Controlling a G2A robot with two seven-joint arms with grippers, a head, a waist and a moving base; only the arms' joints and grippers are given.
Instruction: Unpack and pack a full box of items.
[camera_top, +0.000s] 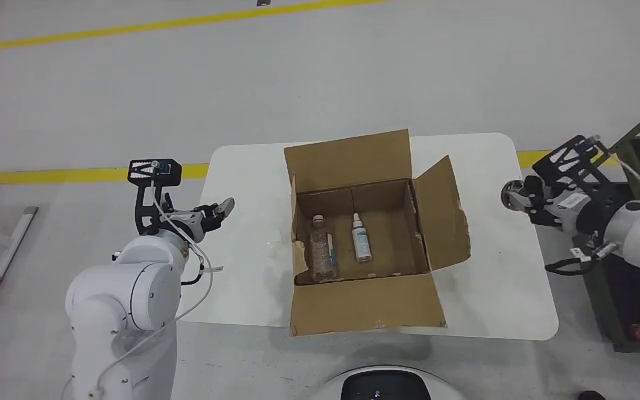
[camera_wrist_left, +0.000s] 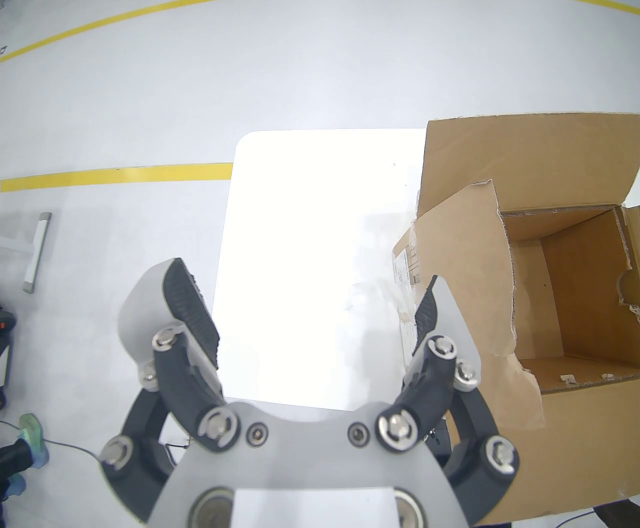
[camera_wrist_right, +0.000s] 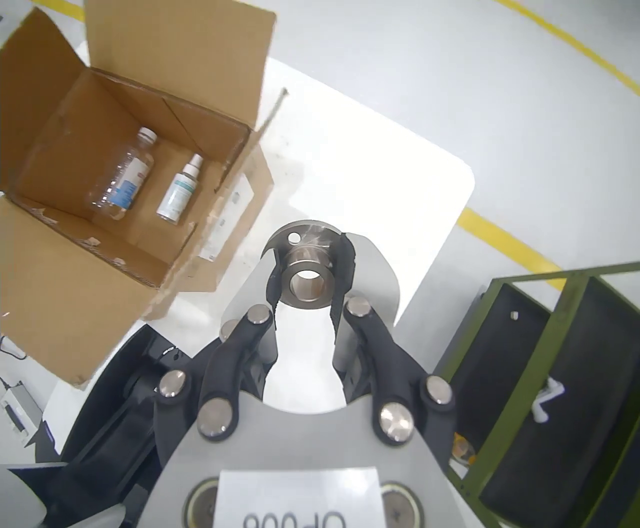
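jaws of your right gripper (camera_wrist_right: 308, 276) stand clamped on a metal bushing (camera_wrist_right: 302, 250), at the table's (camera_top: 500, 290) right edge, well apart from the box (camera_top: 365, 305). left gripper (camera_wrist_left: 307, 300) jaws stand apart over the table's left edge. inside the box, a clear bottle (camera_top: 321, 248) and a spray bottle (camera_top: 360, 238) lie side by side.

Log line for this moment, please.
left end effector: open, empty; right end effector: shut on metal sleeve; box: open; inside: clear bottle, spray bottle
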